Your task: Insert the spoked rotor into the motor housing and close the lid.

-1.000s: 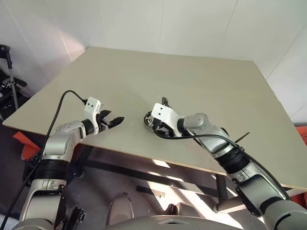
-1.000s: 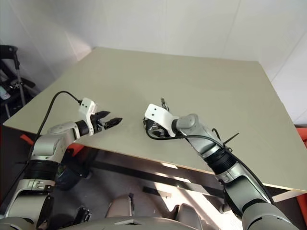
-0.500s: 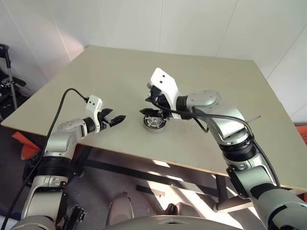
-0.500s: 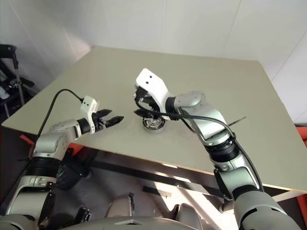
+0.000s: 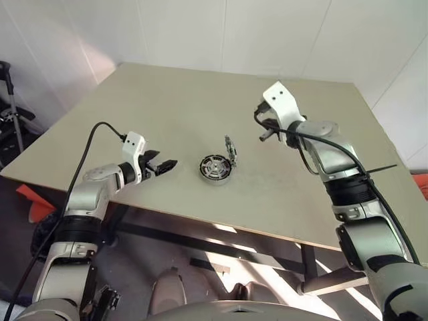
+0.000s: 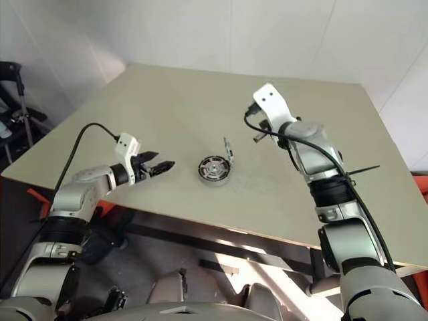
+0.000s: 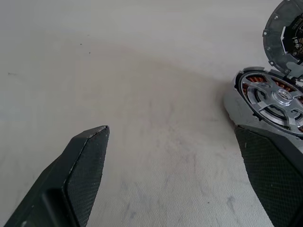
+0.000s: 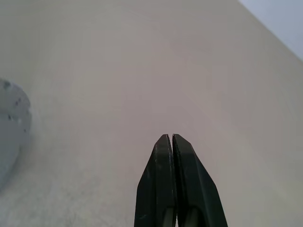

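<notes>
The motor housing [image 5: 215, 168] lies flat near the middle of the table. The spoked rotor [image 7: 277, 97] sits inside it, with copper windings showing between its silver spokes. The lid [image 5: 231, 150] stands on edge at the housing's far right side, tilted against it, and it is also in the left wrist view as the lid [image 7: 286, 33]. My left gripper [image 5: 167, 165] hovers open and empty to the left of the housing. My right gripper [image 5: 264, 137] is raised above the table to the far right of the lid, shut on nothing, as its fingers [image 8: 169, 151] show.
The tan table [image 5: 301, 194] has its front edge close below the housing and wide bare surface behind and to the right. A dark wheeled frame [image 5: 10, 120] stands on the floor beyond the table's left edge. A black cable [image 5: 90, 144] loops off my left wrist.
My right gripper has lifted off the housing, swung away to the far right and shut empty. The lid now stands on edge beside the housing. The left arm has hardly moved.
</notes>
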